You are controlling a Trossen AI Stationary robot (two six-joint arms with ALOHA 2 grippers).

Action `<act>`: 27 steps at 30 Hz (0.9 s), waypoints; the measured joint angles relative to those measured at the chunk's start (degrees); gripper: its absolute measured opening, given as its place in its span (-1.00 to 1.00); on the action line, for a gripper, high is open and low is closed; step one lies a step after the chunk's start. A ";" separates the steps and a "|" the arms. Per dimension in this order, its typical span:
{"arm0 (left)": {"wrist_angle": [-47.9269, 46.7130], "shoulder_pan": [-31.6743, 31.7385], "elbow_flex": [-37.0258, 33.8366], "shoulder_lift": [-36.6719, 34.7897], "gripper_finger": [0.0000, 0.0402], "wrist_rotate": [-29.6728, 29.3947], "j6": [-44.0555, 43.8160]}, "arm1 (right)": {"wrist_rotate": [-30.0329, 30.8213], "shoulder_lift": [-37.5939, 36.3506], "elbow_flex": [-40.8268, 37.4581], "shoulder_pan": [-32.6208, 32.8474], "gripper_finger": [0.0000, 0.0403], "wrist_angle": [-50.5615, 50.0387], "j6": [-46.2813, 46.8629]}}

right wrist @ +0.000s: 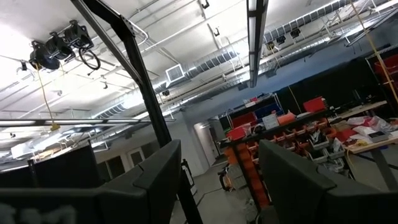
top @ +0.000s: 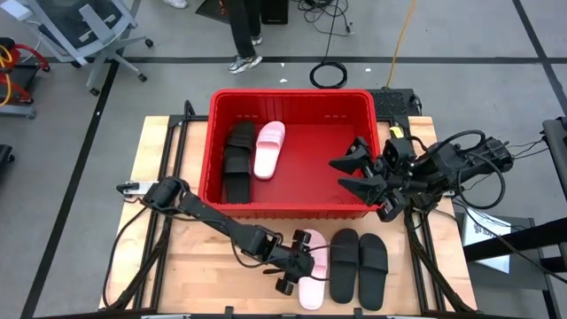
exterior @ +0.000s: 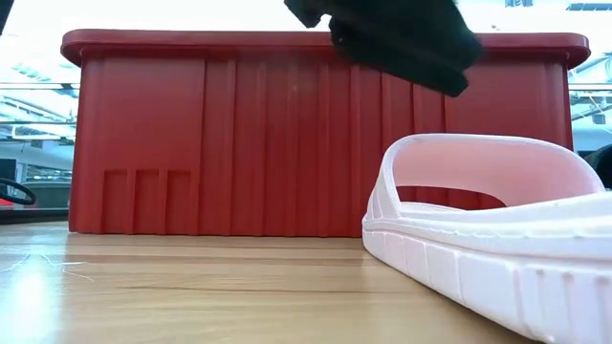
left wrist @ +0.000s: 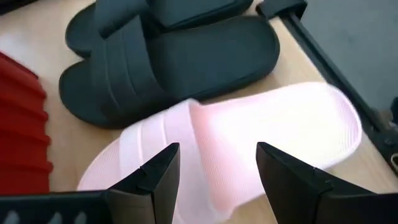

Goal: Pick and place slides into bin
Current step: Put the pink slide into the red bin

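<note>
A pale pink slide lies sole down on the table near its front edge; it also shows in the left wrist view and the low view. My left gripper is open and hovers just above this slide's strap, clear of it in the low view. Two black slides lie to the pink slide's right. The red bin holds black slides and a pink slide. My right gripper is open and empty over the bin's right part.
The bin's near wall stands just beyond the slides on the table. Black frame rails run along both table sides. Bare wood lies at the table's near left. A person's legs stand beyond the far edge.
</note>
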 joint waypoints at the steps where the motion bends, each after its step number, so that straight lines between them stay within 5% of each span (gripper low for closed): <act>1: -0.50 0.00 0.00 0.00 0.02 -1.08 -0.35 | 0.00 0.00 -0.02 0.00 0.02 -0.22 0.13; 5: -0.42 -0.20 0.00 0.00 0.02 -5.76 -0.97 | 0.00 0.00 0.00 0.22 0.02 -0.44 0.20; 22: 0.62 -0.98 0.00 2.49 0.02 -4.19 -0.86 | 0.09 0.42 0.00 0.52 0.02 -0.44 0.58; 27: -0.54 -0.88 0.01 3.46 0.02 -9.97 -3.30 | 0.12 1.72 -0.01 0.52 0.02 0.62 1.13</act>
